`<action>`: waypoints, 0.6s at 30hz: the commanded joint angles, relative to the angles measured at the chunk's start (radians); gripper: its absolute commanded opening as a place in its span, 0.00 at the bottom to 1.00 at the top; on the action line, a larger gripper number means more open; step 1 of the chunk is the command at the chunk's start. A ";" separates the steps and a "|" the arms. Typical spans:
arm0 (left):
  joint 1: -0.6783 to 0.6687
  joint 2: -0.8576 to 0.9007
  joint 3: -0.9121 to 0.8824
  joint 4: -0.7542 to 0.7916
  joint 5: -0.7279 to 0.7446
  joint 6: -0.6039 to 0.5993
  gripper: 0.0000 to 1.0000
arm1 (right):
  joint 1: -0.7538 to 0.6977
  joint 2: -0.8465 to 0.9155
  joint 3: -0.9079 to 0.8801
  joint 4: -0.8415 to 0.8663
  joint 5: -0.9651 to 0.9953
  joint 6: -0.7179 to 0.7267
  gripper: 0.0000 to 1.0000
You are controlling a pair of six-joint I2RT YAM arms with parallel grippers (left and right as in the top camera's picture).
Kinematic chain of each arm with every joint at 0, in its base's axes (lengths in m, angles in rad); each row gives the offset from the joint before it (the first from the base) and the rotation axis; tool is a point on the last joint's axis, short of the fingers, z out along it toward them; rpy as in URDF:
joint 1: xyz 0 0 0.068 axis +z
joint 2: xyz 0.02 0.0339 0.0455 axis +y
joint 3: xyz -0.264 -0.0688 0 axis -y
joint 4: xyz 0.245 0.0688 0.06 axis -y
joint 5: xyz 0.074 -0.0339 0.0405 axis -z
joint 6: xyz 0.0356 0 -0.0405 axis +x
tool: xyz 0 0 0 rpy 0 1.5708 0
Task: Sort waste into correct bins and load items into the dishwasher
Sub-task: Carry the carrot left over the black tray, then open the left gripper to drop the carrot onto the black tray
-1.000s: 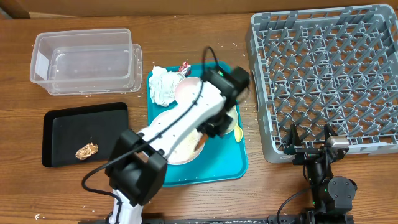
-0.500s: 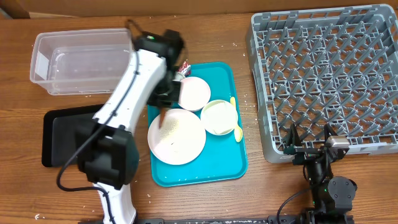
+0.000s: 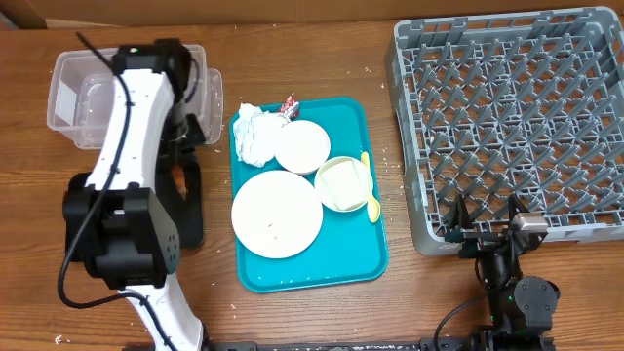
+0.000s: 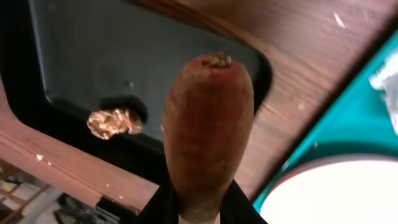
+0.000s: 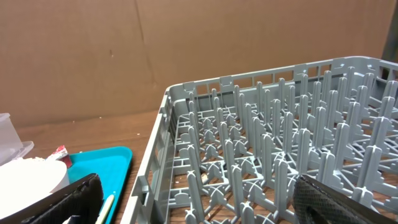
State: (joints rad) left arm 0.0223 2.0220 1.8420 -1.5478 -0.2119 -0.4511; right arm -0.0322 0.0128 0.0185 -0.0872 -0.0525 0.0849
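One carrot piece (image 4: 208,130) pinched at base by left fingers (image 4: 239,208), nearly closed on it, hanging over black tray (image 4: 74,56). Guessing that's food-waste bin, since brown chunk (image 4: 112,122) lies there. Carrot: stubby, dull orange-brown, rough tip, kinda blurry tho. Right fingers (image 5: 68,199) wide open, empty, parked beside grey rack (image 5: 280,155).

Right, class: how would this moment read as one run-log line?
left hand: shut on carrot piece | carrot: over black tray corner | right hand: open, beside dish rack | white plate: on teal tray
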 commanded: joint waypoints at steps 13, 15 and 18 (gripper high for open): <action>0.153 0.011 -0.251 0.151 -0.031 -0.096 0.10 | -0.001 -0.010 -0.010 0.007 -0.002 -0.003 1.00; 0.181 0.011 -0.252 0.150 -0.031 -0.095 0.11 | -0.001 -0.010 -0.010 0.007 -0.002 -0.003 1.00; 0.207 0.011 -0.252 0.150 -0.032 -0.095 0.32 | -0.001 -0.010 -0.010 0.006 -0.002 -0.003 1.00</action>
State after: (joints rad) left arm 0.1970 2.0277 1.5936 -1.3979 -0.2222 -0.5228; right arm -0.0322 0.0128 0.0185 -0.0868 -0.0521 0.0849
